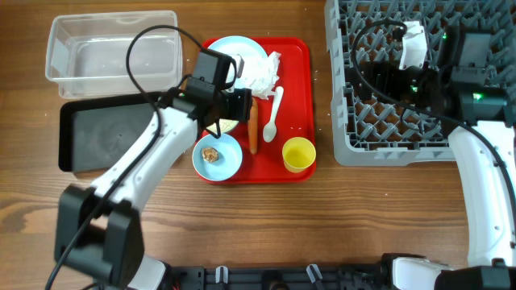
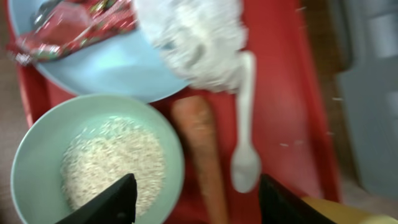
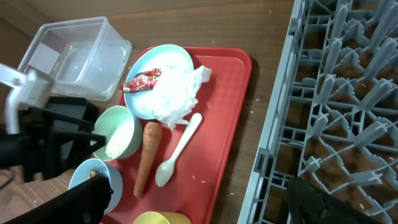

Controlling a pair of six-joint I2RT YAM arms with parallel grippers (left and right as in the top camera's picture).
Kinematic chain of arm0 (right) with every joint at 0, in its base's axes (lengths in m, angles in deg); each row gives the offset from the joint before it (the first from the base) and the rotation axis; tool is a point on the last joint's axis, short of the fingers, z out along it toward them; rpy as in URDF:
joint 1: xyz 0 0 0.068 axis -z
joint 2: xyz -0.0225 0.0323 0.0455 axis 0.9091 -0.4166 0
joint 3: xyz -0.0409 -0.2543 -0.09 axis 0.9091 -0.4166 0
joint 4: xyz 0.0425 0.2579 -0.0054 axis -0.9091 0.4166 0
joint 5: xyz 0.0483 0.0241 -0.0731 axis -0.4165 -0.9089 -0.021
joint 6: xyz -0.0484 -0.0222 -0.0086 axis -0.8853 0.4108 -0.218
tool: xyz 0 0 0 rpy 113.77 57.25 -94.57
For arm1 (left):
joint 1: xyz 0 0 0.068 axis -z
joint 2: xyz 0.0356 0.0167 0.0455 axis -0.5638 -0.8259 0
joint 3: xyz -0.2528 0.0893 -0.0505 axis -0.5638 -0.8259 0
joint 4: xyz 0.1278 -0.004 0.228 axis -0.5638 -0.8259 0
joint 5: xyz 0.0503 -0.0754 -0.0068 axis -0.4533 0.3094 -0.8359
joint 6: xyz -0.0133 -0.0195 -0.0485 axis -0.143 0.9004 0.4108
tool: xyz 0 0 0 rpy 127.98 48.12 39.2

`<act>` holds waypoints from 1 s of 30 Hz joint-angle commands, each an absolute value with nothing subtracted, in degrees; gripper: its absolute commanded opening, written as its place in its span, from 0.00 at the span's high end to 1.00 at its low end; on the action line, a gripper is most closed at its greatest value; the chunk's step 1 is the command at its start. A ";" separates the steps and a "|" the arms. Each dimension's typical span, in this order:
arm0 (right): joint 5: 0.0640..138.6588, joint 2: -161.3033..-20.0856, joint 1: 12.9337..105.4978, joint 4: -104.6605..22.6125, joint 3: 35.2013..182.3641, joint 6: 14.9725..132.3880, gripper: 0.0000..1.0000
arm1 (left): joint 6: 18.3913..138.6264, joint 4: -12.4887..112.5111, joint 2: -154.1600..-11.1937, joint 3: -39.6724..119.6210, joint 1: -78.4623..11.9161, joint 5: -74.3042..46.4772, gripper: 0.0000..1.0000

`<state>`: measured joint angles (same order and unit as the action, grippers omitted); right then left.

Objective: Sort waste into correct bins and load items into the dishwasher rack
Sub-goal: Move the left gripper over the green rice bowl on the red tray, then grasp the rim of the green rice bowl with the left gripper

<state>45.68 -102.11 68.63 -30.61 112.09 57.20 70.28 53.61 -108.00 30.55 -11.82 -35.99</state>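
- Overhead view: the clear tub (image 1: 60, 60) and the black tray (image 1: 97, 141) sit well to the left of the left end effector (image 2: 196, 180). No waste shows in either, so sorting looks not yet begun.
- The left end effector hovers over the red tray (image 1: 300, 64), fingers spread wide and holding nothing. The pale green bowl (image 2: 31, 155) of loose rice (image 2: 112, 162) lies under its left finger, and the carrot (image 2: 202, 143) runs up the gap between the two fingers.
- Just beyond its tips is the light blue plate (image 2: 118, 68), carrying the red wrapper (image 2: 68, 25) and the crumpled napkin (image 2: 199, 43). The white spoon (image 2: 245, 155) lies by its right finger, beside the carrot.
- Behind it, toward the arm's base, the light blue bowl (image 1: 230, 165) holds the brown scrap (image 1: 211, 153). The yellow cup (image 1: 298, 153) stands to that bowl's right.
- The dishwasher rack (image 1: 363, 129) is well off to its right on the counter.
- The right end effector (image 3: 198, 186) hangs above the rack's near-left part, fingers wide apart and empty. No dish shows among the prongs below it, though the arm hides some of them.
- Judgement: all five pieces of waste and all five dishes are yet to be moved.
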 commanded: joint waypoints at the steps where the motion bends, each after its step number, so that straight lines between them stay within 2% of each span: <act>1: 45.20 -103.58 68.38 -30.52 113.27 58.73 0.08 | 75.81 53.58 -113.09 31.43 -11.67 -44.36 0.50; 9: 45.20 -103.95 68.38 -30.02 113.23 58.99 0.09 | 75.74 53.58 -121.27 31.43 -11.65 -43.94 0.54; 18: 45.61 -103.99 68.21 -29.84 113.23 59.98 0.09 | 75.68 54.13 -120.92 31.97 -11.67 -43.99 0.61; 27: 45.61 -103.99 68.19 -29.21 113.23 60.02 0.09 | 67.92 50.44 -115.04 34.27 -11.54 -37.89 0.45; 30: 45.59 -103.99 68.17 -28.77 113.23 60.02 0.09 | 63.55 47.42 -115.06 34.27 -11.54 -36.03 0.45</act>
<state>45.70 -103.34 68.52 -29.12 112.09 59.58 69.27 49.74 -116.33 33.40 -11.82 -39.03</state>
